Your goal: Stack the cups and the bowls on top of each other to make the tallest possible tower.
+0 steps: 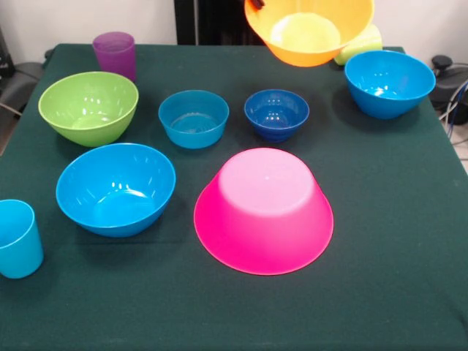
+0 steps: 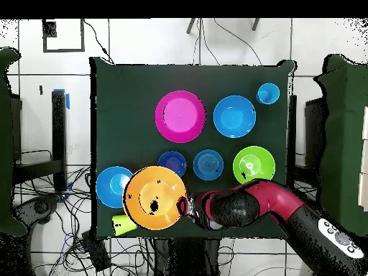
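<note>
The gripper (image 2: 184,207) is clamped on the rim of the orange bowl (image 1: 311,31) and holds it in the air, mouth tilted toward the front camera. Only a dark tip of the gripper (image 1: 255,4) shows in the front view, pinching the bowl's upper left edge; how wide the jaws are set cannot be made out beyond that they grip the thin wall. From above, the arm (image 2: 277,205) reaches across the table's edge to the orange bowl (image 2: 154,197).

Just behind the raised bowl, in the front view, the yellow-green cup (image 1: 360,44) lies on its side on the cloth, partly hidden by the bowl. Next to it stands a medium blue bowl (image 1: 389,82), upright. Below the orange bowl in the front view, the small dark-blue bowl (image 1: 276,113) stands upright, with the small light-blue bowl (image 1: 193,118) beside it and the green bowl (image 1: 88,107) further along. The purple cup (image 1: 115,53) stands upright behind the green bowl.

The pink bowl (image 1: 263,210) lies mouth down on the table (image 1: 395,263), apart from everything else, with nothing on it. The second medium blue bowl (image 1: 115,188) stands near it, upright. The light-blue cup (image 1: 17,238) stands at the table's edge, cut off by the frame.
</note>
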You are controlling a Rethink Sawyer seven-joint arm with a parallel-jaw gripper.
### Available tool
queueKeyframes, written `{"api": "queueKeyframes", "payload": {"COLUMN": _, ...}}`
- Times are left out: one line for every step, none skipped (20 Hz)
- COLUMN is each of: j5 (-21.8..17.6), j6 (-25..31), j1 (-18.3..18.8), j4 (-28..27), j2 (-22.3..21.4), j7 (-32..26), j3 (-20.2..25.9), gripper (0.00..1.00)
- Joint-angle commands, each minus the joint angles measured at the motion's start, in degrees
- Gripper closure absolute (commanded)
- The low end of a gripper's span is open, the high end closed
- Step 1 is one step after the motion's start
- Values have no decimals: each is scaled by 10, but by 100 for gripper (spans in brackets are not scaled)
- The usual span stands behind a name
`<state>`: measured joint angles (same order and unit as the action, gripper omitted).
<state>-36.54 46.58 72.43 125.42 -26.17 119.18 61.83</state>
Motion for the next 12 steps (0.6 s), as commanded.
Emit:
{"api": "queueKeyframes", "payload": {"j5": -12, "j6": -11, "j1": -43, "j4": -62, "j2": 7, "j7": -114, "j3": 24, "gripper": 100}}
{"api": "queueKeyframes", "payload": {"j5": -18, "j6": -16, "j1": -47, "j4": -67, "j2": 4, "j7": -112, "j3": 23, "gripper": 100}}
{"api": "queueKeyframes", "payload": {"j5": -24, "j6": -23, "j1": -49, "j4": -70, "j2": 1, "j7": -111, "j3": 25, "gripper": 100}}
{"api": "queueKeyframes", "payload": {"j5": -26, "j6": -26, "j1": -51, "j4": -72, "j2": -3, "j7": -110, "j3": 29, "gripper": 100}}
{"api": "queueKeyframes", "payload": {"j5": -25, "j6": -26, "j1": -53, "j4": -76, "j2": -5, "j7": -110, "j3": 32, "gripper": 100}}
{"api": "queueKeyframes", "payload": {"j5": -26, "j6": -31, "j1": -53, "j4": -77, "j2": -9, "j7": -109, "j3": 36, "gripper": 100}}
{"api": "queueKeyframes", "payload": {"j5": -27, "j6": -37, "j1": -52, "j4": -77, "j2": -15, "j7": -106, "j3": 41, "gripper": 100}}
{"api": "queueKeyframes", "payload": {"j5": -31, "j6": -44, "j1": -50, "j4": -75, "j2": -20, "j7": -105, "j3": 47, "gripper": 100}}
{"api": "queueKeyframes", "payload": {"j5": -35, "j6": -54, "j1": -49, "j4": -74, "j2": -26, "j7": -102, "j3": 53, "gripper": 100}}
{"api": "queueKeyframes", "payload": {"j5": -37, "j6": -57, "j1": -48, "j4": -74, "j2": -31, "j7": -100, "j3": 58, "gripper": 100}}
{"api": "queueKeyframes", "payload": {"j5": -38, "j6": -61, "j1": -47, "j4": -74, "j2": -35, "j7": -97, "j3": 62, "gripper": 100}}
{"api": "queueKeyframes", "payload": {"j5": -39, "j6": -66, "j1": -44, "j4": -75, "j2": -35, "j7": -100, "j3": 68, "gripper": 100}}
